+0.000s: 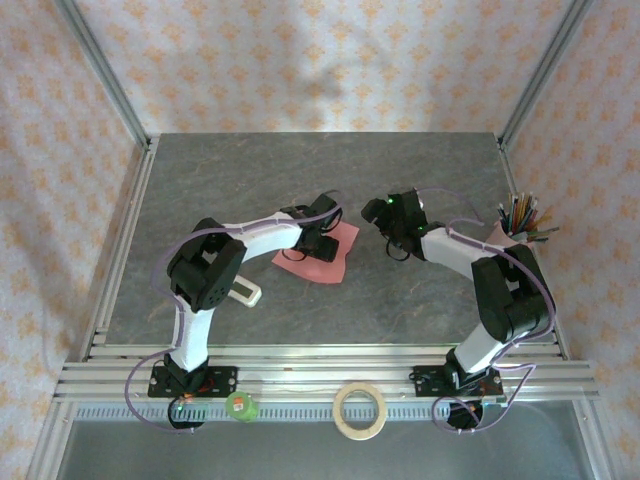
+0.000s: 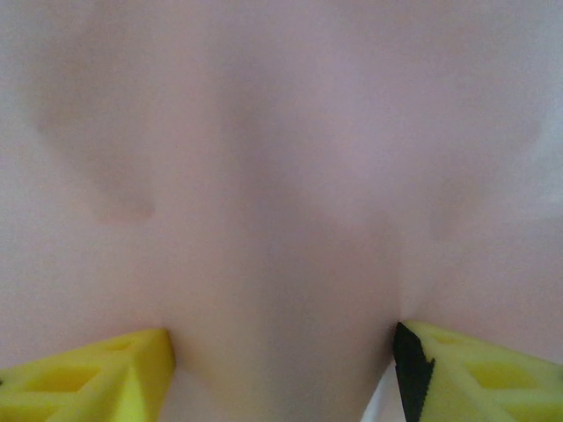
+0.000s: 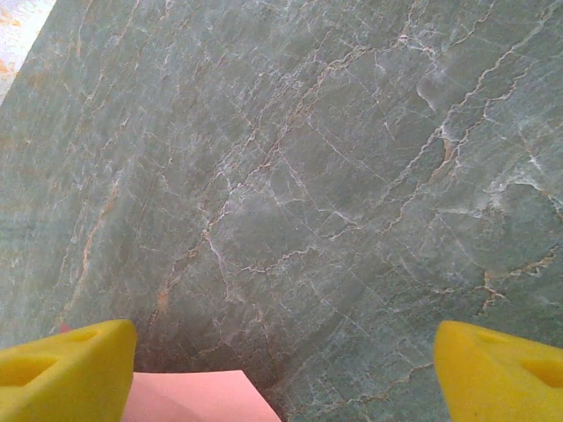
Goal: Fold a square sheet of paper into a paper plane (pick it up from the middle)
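The square sheet of paper (image 1: 318, 264), pink-red, lies near the middle of the grey table (image 1: 250, 180), its edges slightly lifted. My left gripper (image 1: 322, 235) is down on the sheet's middle. In the left wrist view the paper (image 2: 281, 220) is very close and blurred, bulging up in a soft ridge between the two yellow fingers (image 2: 97, 378), which stand apart on either side of it; the gripper (image 2: 281, 369) is open. My right gripper (image 1: 385, 232) hovers just right of the sheet, open and empty (image 3: 286, 369), with one paper corner (image 3: 189, 397) by its left finger.
A small white rounded gadget (image 1: 247, 293) lies beside the left arm. A bundle of coloured pens (image 1: 522, 218) stands at the right edge. A tape roll (image 1: 360, 411) and a green object (image 1: 241, 406) sit on the front rail.
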